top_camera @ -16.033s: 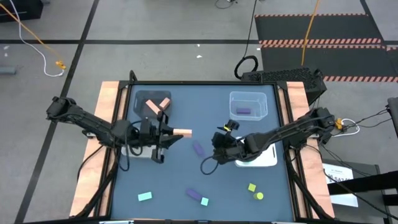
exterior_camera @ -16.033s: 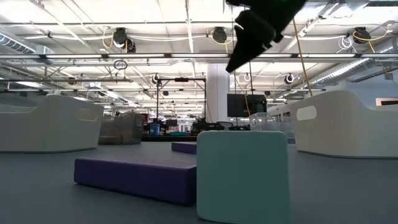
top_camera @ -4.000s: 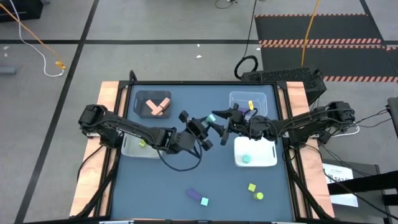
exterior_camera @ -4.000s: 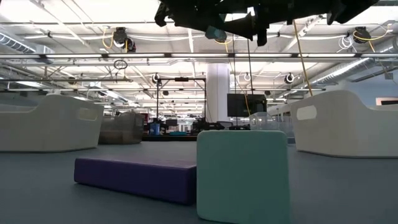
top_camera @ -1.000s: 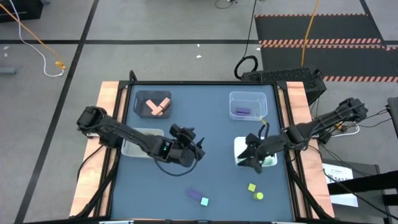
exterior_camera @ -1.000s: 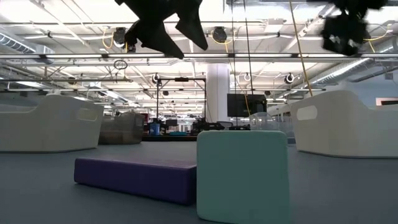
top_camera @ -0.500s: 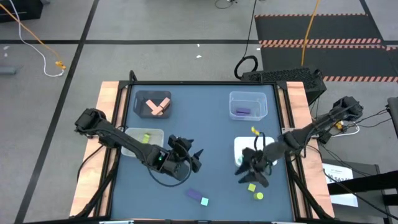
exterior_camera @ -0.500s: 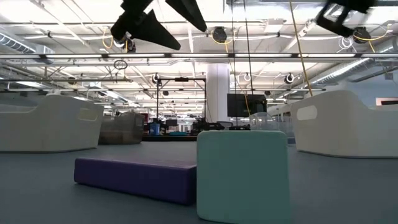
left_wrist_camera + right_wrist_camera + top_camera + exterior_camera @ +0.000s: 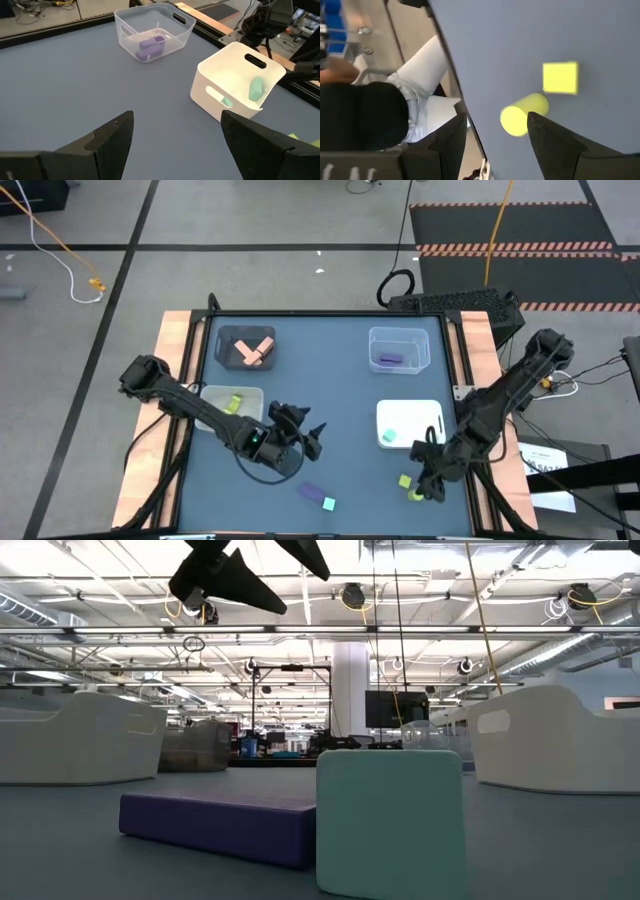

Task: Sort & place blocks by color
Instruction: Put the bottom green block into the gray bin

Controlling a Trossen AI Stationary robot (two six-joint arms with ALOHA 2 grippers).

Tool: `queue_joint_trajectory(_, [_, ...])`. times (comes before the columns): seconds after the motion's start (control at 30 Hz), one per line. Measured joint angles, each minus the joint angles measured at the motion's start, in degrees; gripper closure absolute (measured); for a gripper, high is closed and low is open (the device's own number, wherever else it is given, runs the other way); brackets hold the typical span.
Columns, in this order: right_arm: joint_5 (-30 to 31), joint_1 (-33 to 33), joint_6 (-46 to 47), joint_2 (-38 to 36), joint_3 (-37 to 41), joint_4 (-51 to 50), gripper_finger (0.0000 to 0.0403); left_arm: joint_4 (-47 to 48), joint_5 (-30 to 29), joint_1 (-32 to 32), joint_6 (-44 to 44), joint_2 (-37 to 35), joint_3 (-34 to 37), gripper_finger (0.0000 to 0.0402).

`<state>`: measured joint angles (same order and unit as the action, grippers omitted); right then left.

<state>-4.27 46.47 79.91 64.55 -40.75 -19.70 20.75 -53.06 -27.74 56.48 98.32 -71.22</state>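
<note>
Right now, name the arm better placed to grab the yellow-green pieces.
The right. Its open claw hovers right over the yellow-green cube and cylinder; the left claw, also open, is mid-table, farther off.

One camera looks straight down on the whole tabletop (image 9: 340, 380), one sits level on it, close behind a teal block (image 9: 390, 820) both share.

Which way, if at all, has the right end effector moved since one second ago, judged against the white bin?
Yes. The right end effector has moved from over the white bin toward the table's front edge, beside the yellow-green blocks.
</note>
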Motion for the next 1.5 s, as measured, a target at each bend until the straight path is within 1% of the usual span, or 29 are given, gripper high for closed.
queue_joint_trajectory(0.1, [1.6,1.1,1.8,1.0,0.0,-0.1,0.0204,0.0,0.0,0.0,0.0,0.0,0.0,0.0101])
queue_joint_trajectory(0.2, [2.8,1.7,1.6,2.9,0.0,0.0,0.0204,0.0,0.0,0.0,-0.4,0.0,0.0,0.0101])
queue_joint_trajectory(0.27, [2.9,2.2,-1.0,4.7,0.0,-0.2,0.0204,0.0,0.0,0.0,-0.5,0.0,0.0,0.0101])
queue_joint_trajectory(0.47, [3.0,4.5,-14.6,9.7,0.0,0.1,0.0204,0.0,0.0,0.0,-0.8,0.0,0.0,0.0101])
queue_joint_trajectory(0.67, [3.2,6.2,-20.0,11.4,-0.1,0.9,0.0204,0.0,0.0,0.0,-0.8,0.0,0.0,0.0101])
queue_joint_trajectory(0.73, [5.8,6.7,-22.4,11.4,-0.1,1.4,0.0204,0.0,0.0,0.0,-0.7,0.0,0.0,0.0101])
queue_joint_trajectory(0.83, [11.8,7.4,-26.8,11.4,-0.1,1.7,0.0204,0.0,0.0,0.0,-0.6,0.0,0.0,0.0101])
queue_joint_trajectory(0.9, [14.7,7.7,-29.1,11.4,-0.1,1.6,0.0204,0.0,0.0,0.0,-0.4,0.0,0.0,0.0101])
queue_joint_trajectory(1.13, [15.9,9.1,-31.1,11.5,0.0,2.5,0.0204,0.0,0.0,-0.2,0.3,0.0,0.0,0.0101])
queue_joint_trajectory(1.27, [22.9,9.1,-36.5,10.8,0.0,3.1,0.0204,0.0,0.0,-0.2,0.3,0.0,0.0,0.0101])
queue_joint_trajectory(1.33, [25.4,9.0,-38.7,10.0,0.2,2.5,0.0204,0.0,0.0,-0.2,0.3,0.0,0.0,0.0101])
queue_joint_trajectory(1.5, [25.2,9.1,-38.5,7.5,0.2,3.4,0.0204,0.0,0.0,-0.2,1.2,0.0,0.0,0.0101])
